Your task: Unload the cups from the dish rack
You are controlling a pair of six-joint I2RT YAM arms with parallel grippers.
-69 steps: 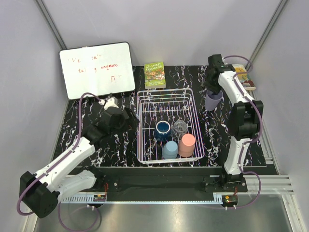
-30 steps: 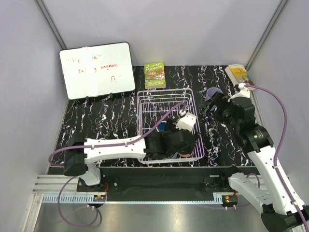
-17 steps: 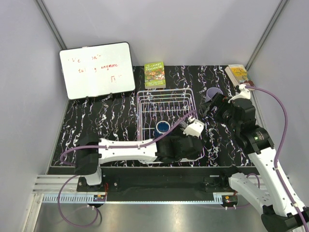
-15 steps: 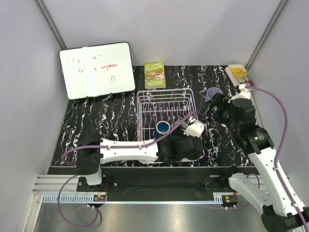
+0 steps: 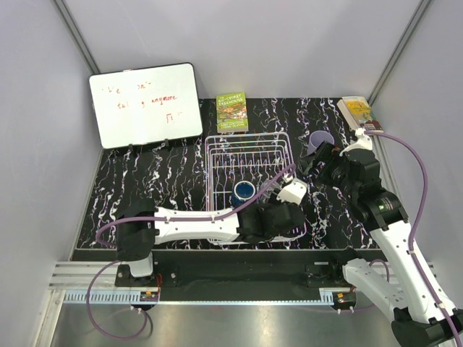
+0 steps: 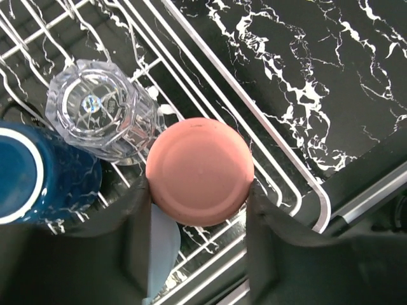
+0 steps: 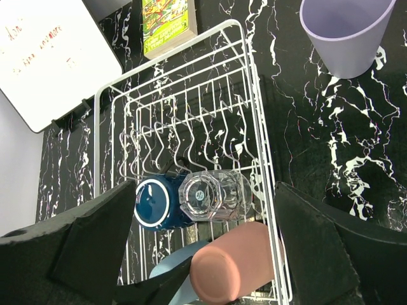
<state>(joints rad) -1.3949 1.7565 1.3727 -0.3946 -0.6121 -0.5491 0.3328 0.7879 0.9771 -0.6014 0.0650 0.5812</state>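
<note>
The white wire dish rack stands mid-table. Inside it, the left wrist view shows an upside-down salmon-pink cup, a clear faceted glass, a dark blue cup and a light blue cup. My left gripper reaches down into the rack's near right corner, both fingers pressed against the salmon-pink cup's sides. My right gripper hangs open high above the rack's right side, holding nothing. A lavender cup stands upright on the table to the right of the rack.
A whiteboard leans at the back left. A green book lies just behind the rack, and another book sits in the back right corner. Upright plate dividers fill the rack's far end.
My left gripper's jaws have closed from wide open onto the salmon-pink cup. The left arm has settled slightly lower in the rack's corner. The right arm has barely moved.
</note>
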